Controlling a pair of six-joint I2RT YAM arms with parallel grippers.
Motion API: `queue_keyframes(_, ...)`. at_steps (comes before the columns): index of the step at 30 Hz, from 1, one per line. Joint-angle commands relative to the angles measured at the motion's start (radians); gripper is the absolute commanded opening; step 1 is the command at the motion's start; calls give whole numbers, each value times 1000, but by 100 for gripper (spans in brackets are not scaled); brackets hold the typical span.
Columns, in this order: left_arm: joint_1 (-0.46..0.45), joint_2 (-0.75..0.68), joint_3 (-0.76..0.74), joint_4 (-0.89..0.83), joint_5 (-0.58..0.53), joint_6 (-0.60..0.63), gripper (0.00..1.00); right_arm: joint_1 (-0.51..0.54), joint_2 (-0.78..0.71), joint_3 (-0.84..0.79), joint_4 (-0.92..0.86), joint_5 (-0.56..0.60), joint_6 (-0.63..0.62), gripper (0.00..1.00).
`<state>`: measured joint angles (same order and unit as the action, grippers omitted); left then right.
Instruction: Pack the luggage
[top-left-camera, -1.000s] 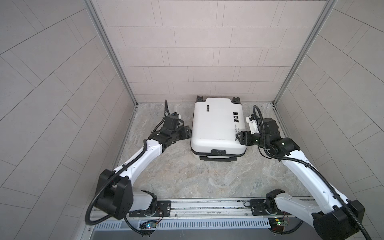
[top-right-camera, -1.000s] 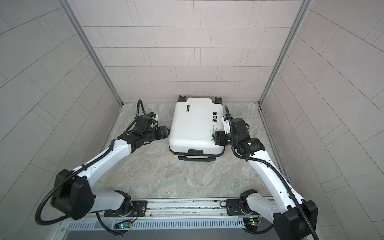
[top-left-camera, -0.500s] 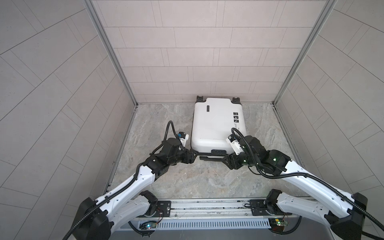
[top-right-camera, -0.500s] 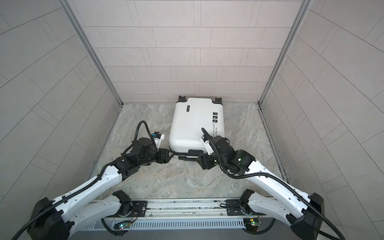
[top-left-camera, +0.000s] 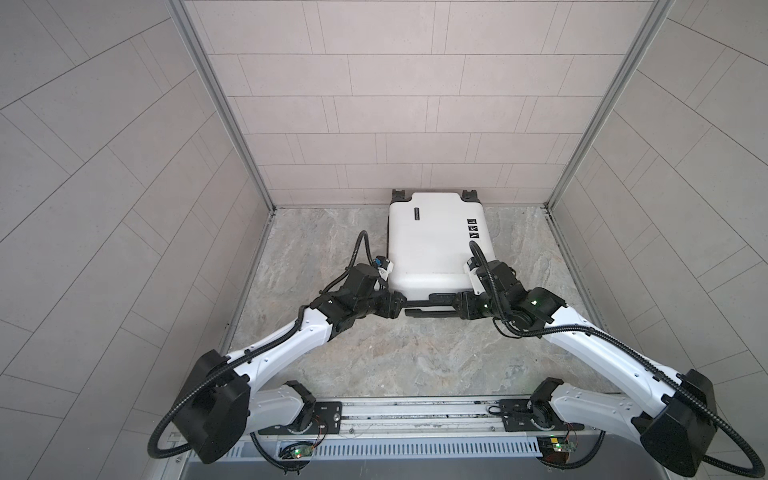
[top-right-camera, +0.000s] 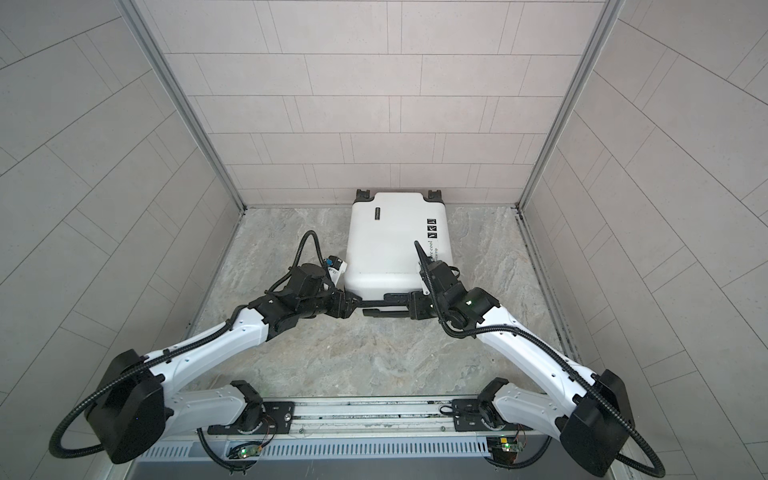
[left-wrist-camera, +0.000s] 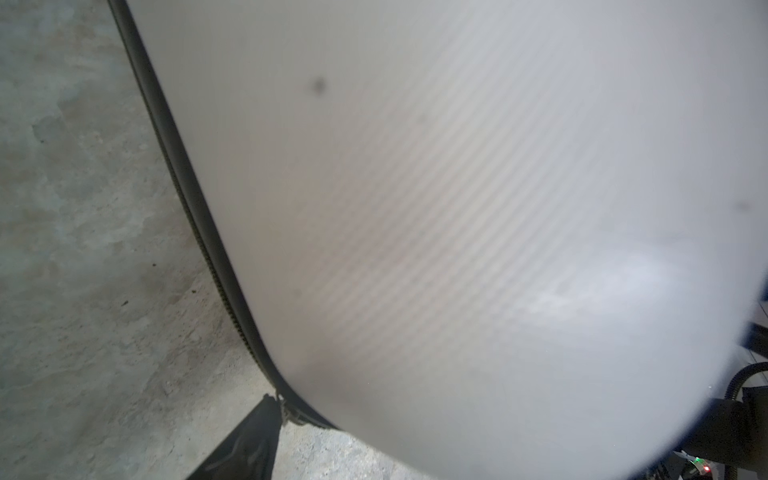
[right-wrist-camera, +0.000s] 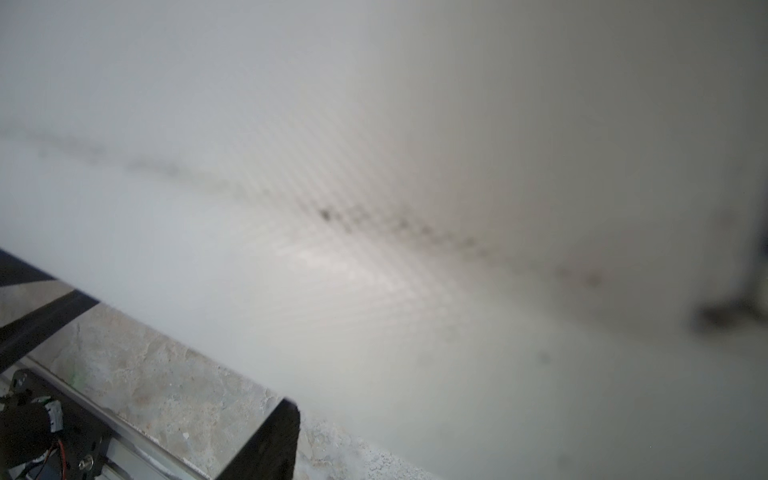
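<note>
In both top views a grey marbled counter (top-left-camera: 374, 357) is boxed in by pale tiled walls (top-left-camera: 104, 174). My luggage (top-left-camera: 436, 249) (top-right-camera: 395, 249) lies flat and shut. Its wheels (top-left-camera: 399, 193) are by the back wall (top-left-camera: 395, 104), and its long axis runs straight away from that wall, handle (top-left-camera: 428, 312) at the far end. My left tool (top-left-camera: 400, 305) and right tool (top-left-camera: 459, 305) flank the handle. I cannot tell how their jaws stand.

Left wrist view: luggage (left-wrist-camera: 457, 208) with its zipper band (left-wrist-camera: 187, 199) on the counter.

Right wrist view: blurred white luggage (right-wrist-camera: 374, 166).
</note>
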<state>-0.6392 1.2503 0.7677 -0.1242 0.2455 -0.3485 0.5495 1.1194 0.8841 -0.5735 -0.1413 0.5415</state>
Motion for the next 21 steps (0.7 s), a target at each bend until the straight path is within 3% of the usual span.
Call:
queue_keyframes(1,-14,25,60,29,-17,59,74,-73,29,33,87,11,0,62)
queue_keyframes(7,-14,22,40,37,-47,87,69,-164,69,61,71,-63,-41,61)
queue_keyframes(12,-16,-22,-81,134,-37,106,62,-179,38,70,32,-76,-97,66)
queue_keyframes(17,-15,-57,-281,424,-6,131,52,-213,7,60,-13,-93,-129,67)
queue_keyframes(21,-16,-37,-434,731,-23,149,52,-222,-14,49,-28,-106,-130,67)
